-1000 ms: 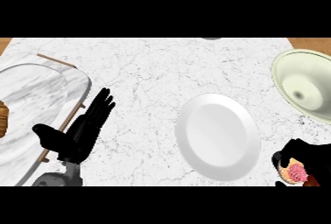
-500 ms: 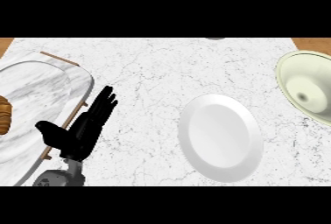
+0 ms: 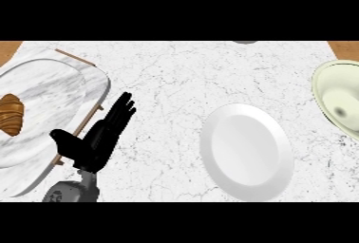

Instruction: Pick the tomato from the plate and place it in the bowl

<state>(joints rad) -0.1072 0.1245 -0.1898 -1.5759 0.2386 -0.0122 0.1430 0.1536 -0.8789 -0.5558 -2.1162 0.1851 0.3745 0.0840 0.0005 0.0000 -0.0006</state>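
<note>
The white plate (image 3: 245, 151) lies on the marble counter right of centre with nothing on it. The pale green bowl (image 3: 339, 104) sits at the right edge, partly cut off. No tomato shows anywhere. My left hand (image 3: 98, 137) rests open at the lower left, fingers straight and pointing up-right, beside the tray's edge. My right hand is out of view.
A marble tray (image 3: 84, 85) with wooden handles fills the left side and carries a croissant (image 3: 11, 114). Wooden counter shows at the top corners. A small grey object (image 3: 245, 42) peeks in at the top edge.
The right hand with the tomato showed at the lower right a second ago and has left the view. The scene has shifted right; the croissant has come into sight.
</note>
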